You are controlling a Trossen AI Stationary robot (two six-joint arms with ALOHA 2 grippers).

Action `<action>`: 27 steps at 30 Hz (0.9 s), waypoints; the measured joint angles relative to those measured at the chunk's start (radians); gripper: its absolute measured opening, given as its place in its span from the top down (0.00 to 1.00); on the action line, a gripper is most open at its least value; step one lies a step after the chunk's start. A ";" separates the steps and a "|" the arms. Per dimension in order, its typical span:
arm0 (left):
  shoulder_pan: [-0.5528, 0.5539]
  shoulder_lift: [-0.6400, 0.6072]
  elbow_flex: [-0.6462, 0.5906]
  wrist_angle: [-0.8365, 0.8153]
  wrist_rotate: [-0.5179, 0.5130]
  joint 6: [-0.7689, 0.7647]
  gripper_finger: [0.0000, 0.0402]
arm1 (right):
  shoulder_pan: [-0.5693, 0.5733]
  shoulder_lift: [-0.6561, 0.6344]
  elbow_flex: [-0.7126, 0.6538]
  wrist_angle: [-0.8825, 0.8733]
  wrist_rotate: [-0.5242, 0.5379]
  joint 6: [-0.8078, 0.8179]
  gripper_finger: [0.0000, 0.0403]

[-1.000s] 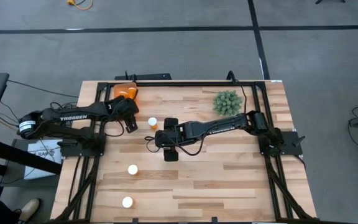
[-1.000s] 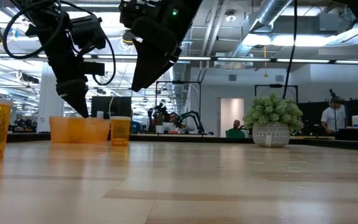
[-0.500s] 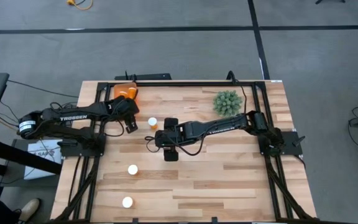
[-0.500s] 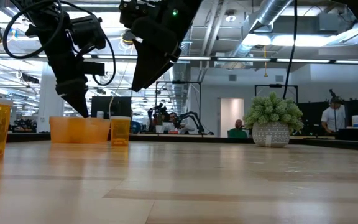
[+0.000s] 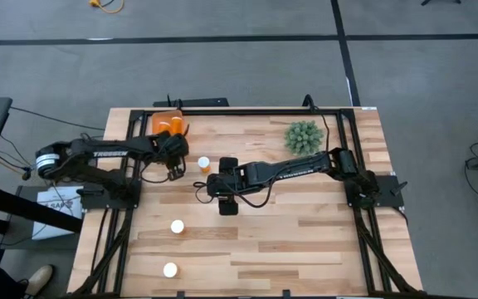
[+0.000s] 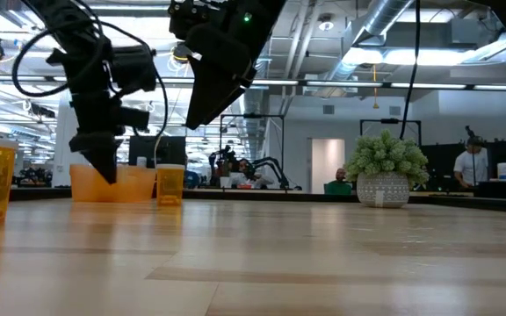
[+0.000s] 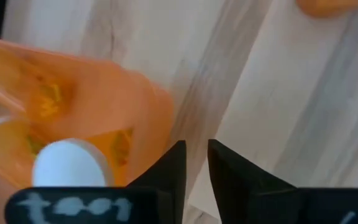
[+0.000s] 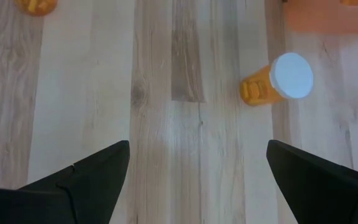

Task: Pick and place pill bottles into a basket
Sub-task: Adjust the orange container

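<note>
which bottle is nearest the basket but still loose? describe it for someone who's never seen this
Start at the orange basket in the table's far-left corner. Just right of it, nearer the right end effector, stands one pill bottle. The other two loose bottles sit much nearer the front edge.

Lit evenly from overhead; bright, no harsh glare on the table (image 5: 305, 216) in the high view. Only soft, short shadows under the arms. In the low view, backlit by ceiling strip lights (image 6: 464, 86), leaving both arms as dark silhouettes; near tabletop blurred. Left wrist view soft and out of focus on the basket (image 7: 73, 112). Right wrist view sharper, evenly lit.
</note>
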 joint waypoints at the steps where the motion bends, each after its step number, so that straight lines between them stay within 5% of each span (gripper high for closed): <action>1: 0.000 0.018 0.012 -0.005 -0.008 0.001 0.84 | 0.000 0.000 0.000 0.000 0.000 0.000 0.08; 16: -0.010 -0.011 0.121 -0.068 -0.057 0.059 0.55 | -0.006 0.000 0.000 -0.001 0.000 -0.018 0.08; 27: 0.052 0.017 0.120 -0.042 -0.064 0.103 0.49 | -0.007 0.000 0.000 0.000 0.000 -0.026 0.08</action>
